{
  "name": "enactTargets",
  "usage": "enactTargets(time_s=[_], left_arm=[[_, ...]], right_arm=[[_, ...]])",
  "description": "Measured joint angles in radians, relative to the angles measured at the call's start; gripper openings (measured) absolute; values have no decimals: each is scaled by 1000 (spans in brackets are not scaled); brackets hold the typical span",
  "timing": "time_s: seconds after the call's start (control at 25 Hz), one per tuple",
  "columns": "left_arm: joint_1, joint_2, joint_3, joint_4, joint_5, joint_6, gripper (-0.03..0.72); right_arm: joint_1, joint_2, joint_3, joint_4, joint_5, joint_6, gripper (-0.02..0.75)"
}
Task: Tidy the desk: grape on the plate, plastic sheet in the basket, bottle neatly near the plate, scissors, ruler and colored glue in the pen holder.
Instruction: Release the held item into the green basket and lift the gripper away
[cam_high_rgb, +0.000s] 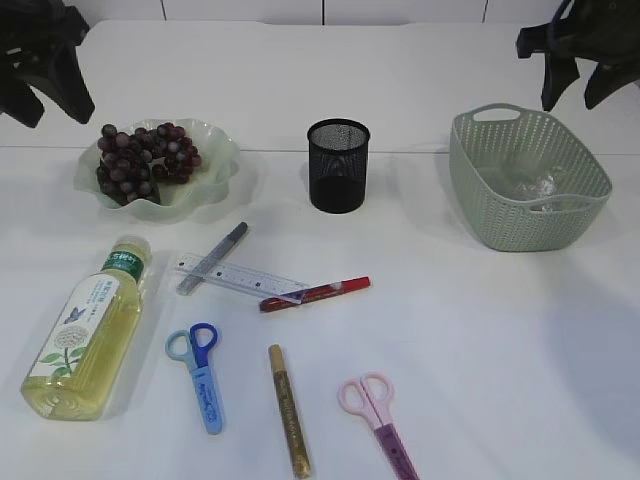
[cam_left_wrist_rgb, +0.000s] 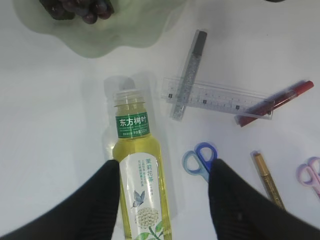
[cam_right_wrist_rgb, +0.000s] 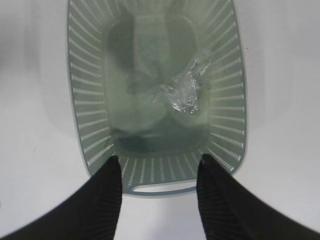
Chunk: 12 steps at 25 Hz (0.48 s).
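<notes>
Desk tidy, part done: two items placed, seven loose.

Grapes (cam_high_rgb: 145, 158) are held on the plate (cam_high_rgb: 222, 150), upper left; plastic sheet (cam_right_wrist_rgb: 186, 89) lies in the basket (cam_right_wrist_rgb: 80, 100), upper right. Bottle (cam_high_rgb: 85, 330) is left lying lower left; ruler (cam_high_rgb: 240, 277), three glue pens (cam_high_rgb: 315, 293) and two scissors (cam_high_rgb: 198, 370) are scattered mid-frame; the pen holder (cam_high_rgb: 338, 165) is unfilled. Left end effector (cam_left_wrist_rgb: 165, 200), jaws apart, is poised over the bottle; right end effector (cam_right_wrist_rgb: 159, 195), jaws apart and empty, is above the basket.

White tabletop (cam_high_rgb: 480, 330) under even light, pale panelled wall (cam_high_rgb: 300, 10) behind.
</notes>
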Motion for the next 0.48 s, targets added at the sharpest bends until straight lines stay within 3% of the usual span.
enactTargets(time_s=[0.36,0.48], left_arm=[[0,-1,0,0,0,-70,417],[0,-21,19,0,0,-74,454]], right_arm=[[0,0,0,50,0,0,403],[0,0,21,92,0,0,404]])
